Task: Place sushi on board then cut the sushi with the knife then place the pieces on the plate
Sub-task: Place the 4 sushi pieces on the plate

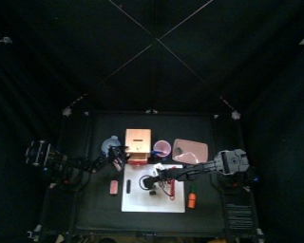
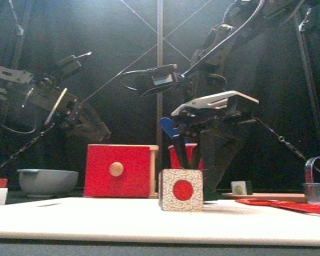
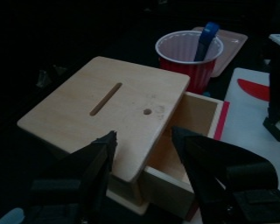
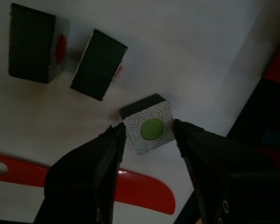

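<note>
Both arms show on my top camera: the left gripper [image 1: 114,149] sits back by the wooden box [image 1: 138,138], out of the way, I'd judge. The right gripper [image 1: 151,180] reaches over the white cutting board [image 1: 132,201], where the work is. The pink tray [image 1: 190,149] waits behind the board to the right, beside the red cup [image 1: 161,145]. On the front camera I see one sushi piece [image 2: 183,189] standing on the board with the right gripper hanging above it, clear of it, so nothing is lifted yet. My left wrist camera shows that pincer spread wide and empty over the box's edge, the drawer [image 3: 199,131] partly out and the blue knife [image 3: 208,39] upright in the cup. On the right wrist camera three separate pieces lie on the board, so I take the cutting as done. The red knife [image 4: 136,191] lies flat nearby, presumably laid aside so the jaws are free. Those jaws are parted, straddling the nearest piece without gripping it, lined up, I reckon, to close and carry it to the tray.
</note>
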